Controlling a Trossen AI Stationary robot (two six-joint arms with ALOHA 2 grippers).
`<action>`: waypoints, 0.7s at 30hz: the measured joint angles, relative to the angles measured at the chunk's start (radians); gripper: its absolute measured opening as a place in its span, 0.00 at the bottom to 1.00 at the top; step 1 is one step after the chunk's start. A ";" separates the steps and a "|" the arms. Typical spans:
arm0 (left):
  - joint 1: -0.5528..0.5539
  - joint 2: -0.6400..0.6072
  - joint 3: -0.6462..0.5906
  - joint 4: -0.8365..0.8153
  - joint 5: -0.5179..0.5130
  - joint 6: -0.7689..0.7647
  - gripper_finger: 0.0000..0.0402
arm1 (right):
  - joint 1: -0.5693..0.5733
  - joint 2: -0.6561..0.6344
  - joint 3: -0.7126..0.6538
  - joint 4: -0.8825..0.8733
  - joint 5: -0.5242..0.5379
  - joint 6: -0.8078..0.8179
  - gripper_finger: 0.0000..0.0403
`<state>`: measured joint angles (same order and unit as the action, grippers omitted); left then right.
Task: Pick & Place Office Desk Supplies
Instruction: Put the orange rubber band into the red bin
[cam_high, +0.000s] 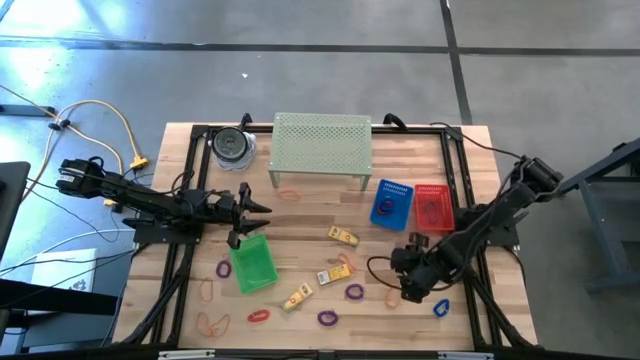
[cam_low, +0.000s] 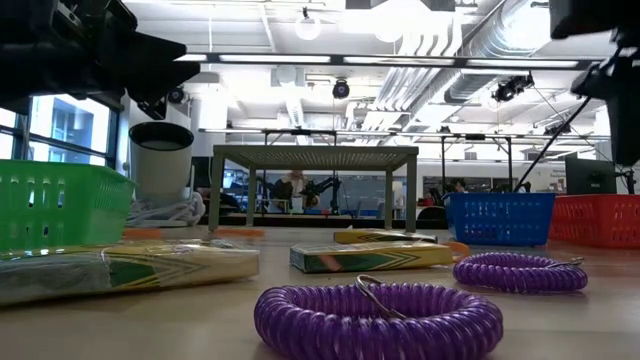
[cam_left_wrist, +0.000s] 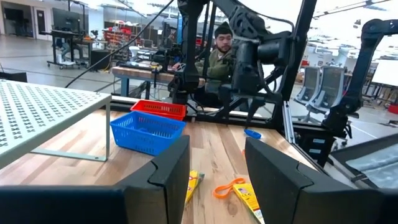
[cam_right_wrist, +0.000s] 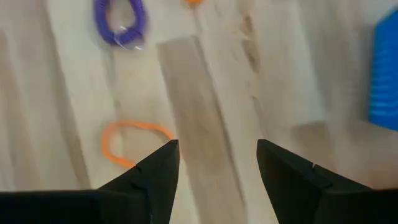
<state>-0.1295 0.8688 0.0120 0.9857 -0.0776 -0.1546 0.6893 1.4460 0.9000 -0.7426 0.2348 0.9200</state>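
1. Near edge of tabletop (cam_high: 300, 195): purple loop (cam_high: 327, 318), red loop (cam_high: 258, 316), orange loops, yellow packet (cam_high: 297, 296) — all unsorted.
2. Middle: right tool (cam_high: 412, 290), fingers apart, empty, above an orange loop (cam_right_wrist: 132, 140); left tool (cam_high: 258, 209), fingers apart, empty, beside green basket (cam_high: 251, 264), seemingly empty.
3. Far: blue basket (cam_high: 392, 203), red basket (cam_high: 432, 207); contents unclear. Most work remains.

table: light wood slats (cam_high: 300, 215), black frame
back: pale-green perforated shelf (cam_high: 321, 143)
right: blue basket (cam_high: 392, 203), red basket (cam_high: 433, 207)
left: green basket (cam_high: 251, 263)
front: yellow packets (cam_high: 343, 236), purple loops (cam_high: 354, 292), orange loops (cam_high: 211, 322)
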 joint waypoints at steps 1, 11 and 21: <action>0.000 0.000 0.000 -0.003 0.000 0.000 0.38 | 0.000 0.000 -0.016 0.042 -0.003 -0.008 0.51; 0.000 0.000 0.000 -0.018 0.000 -0.003 0.38 | 0.005 0.022 -0.120 0.210 -0.058 -0.094 0.51; 0.000 0.000 0.000 -0.020 -0.005 -0.003 0.38 | 0.033 0.153 -0.123 0.357 -0.063 -0.217 0.51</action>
<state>-0.1291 0.8688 0.0120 0.9657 -0.0822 -0.1574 0.7219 1.5987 0.7769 -0.3855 0.1717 0.7029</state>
